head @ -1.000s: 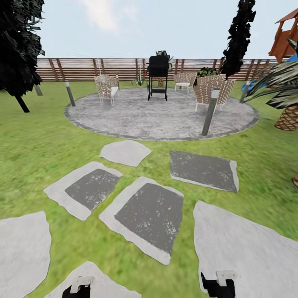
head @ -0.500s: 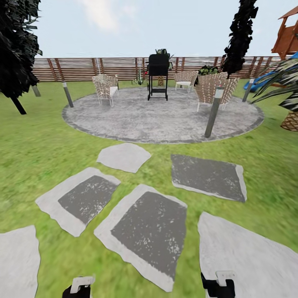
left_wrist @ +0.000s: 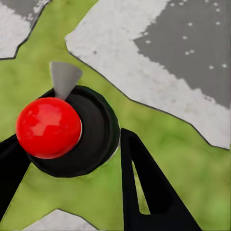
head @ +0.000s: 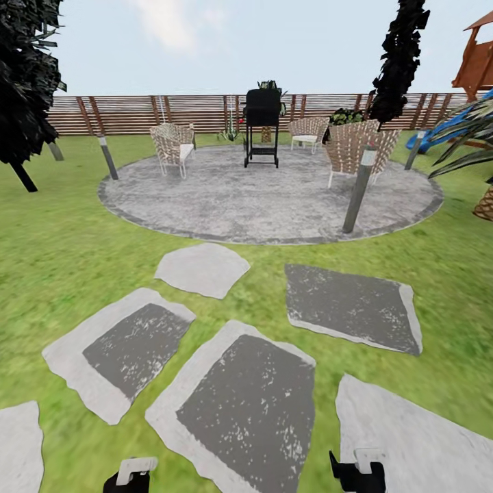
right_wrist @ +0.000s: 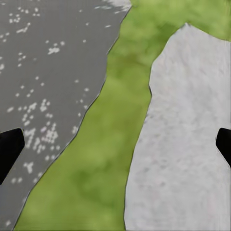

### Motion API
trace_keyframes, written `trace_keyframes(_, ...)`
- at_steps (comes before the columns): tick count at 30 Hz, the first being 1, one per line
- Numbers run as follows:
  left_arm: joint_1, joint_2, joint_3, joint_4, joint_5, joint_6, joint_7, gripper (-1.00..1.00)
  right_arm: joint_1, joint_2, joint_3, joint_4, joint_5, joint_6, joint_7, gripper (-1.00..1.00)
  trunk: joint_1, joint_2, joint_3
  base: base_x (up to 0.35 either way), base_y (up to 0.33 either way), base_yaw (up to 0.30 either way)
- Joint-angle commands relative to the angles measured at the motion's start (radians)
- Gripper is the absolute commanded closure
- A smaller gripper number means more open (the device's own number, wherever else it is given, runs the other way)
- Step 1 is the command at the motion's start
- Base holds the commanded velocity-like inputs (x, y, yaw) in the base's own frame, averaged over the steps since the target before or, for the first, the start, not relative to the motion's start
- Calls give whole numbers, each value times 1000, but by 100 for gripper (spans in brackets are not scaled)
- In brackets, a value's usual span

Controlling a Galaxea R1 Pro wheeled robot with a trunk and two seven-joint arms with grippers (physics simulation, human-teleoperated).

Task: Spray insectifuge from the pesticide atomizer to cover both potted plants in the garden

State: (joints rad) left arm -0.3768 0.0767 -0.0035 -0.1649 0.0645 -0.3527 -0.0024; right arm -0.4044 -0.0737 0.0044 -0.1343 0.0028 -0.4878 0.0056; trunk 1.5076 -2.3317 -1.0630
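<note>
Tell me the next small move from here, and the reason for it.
Probably keep rolling forward along the stepping stones toward the round patio. The left gripper holds the atomizer, and the right gripper hangs low with nothing between its fingers; the woven chairs and grill lie far ahead, so nothing is near enough to reach.

In the left gripper [left_wrist: 72,192], matt black with smooth fingers, sits a glossy red ball [left_wrist: 48,127] in a black, faintly shiny ring [left_wrist: 98,132]. Below both grippers lie rough, matt stepping stones [head: 250,404], pale-edged and speckled grey. Far ahead: a mottled stone patio [head: 267,195], woven wicker chairs [head: 171,144], a brown wooden slat fence [head: 198,113].
</note>
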Motion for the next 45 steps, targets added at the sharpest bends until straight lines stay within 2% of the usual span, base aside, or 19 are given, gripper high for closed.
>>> trace_keyframes(1, -1, 0, -1, 1, 6, -3, -1, 100, -1, 0, 0, 1, 0, -3, 1, -100, 0, 0, -1, 336, 0, 0)
trace_keyframes(45, -1, 0, -1, 1, 6, -3, -1, 100, -1, 0, 0, 1, 0, -3, 1, -100, 0, 0, -1, 336, 0, 5)
